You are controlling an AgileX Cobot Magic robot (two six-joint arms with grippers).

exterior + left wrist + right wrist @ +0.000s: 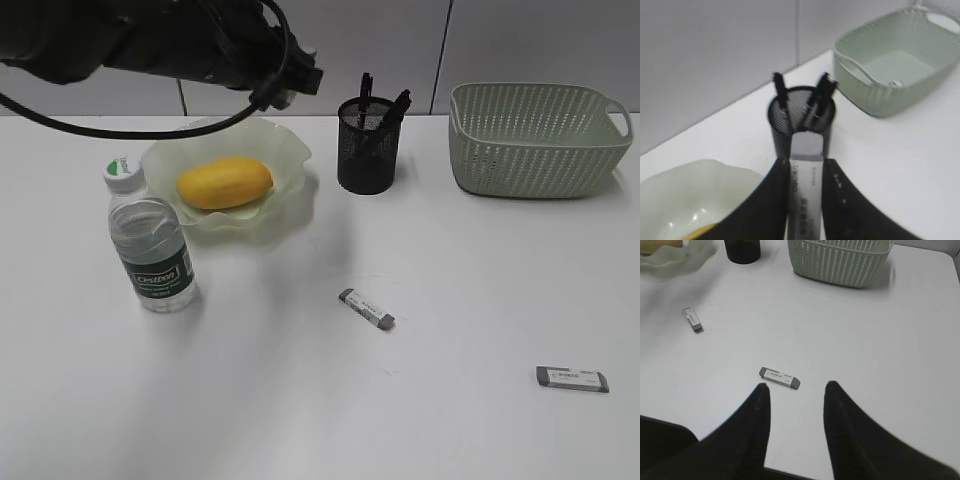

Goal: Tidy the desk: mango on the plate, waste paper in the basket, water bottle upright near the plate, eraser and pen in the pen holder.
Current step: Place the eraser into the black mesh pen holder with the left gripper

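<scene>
My left gripper (805,162) is shut on a white eraser (806,200) with a grey end. It hangs just short of the black mesh pen holder (802,122), which has dark pens (367,95) standing in it. In the exterior view that gripper (300,80) hovers above the plate's far rim. The mango (224,182) lies on the pale green plate (280,150). The water bottle (150,240) stands upright left of the plate. A second eraser (780,378) lies just ahead of my open right gripper (796,387). A third eraser (366,308) lies mid-desk. A small pale lump (896,83) rests in the basket (535,145), too blurred to name.
The white desk (300,400) ends at a grey wall behind the holder and basket. The right arm is out of the exterior view. The desk's right edge (956,300) shows in the right wrist view.
</scene>
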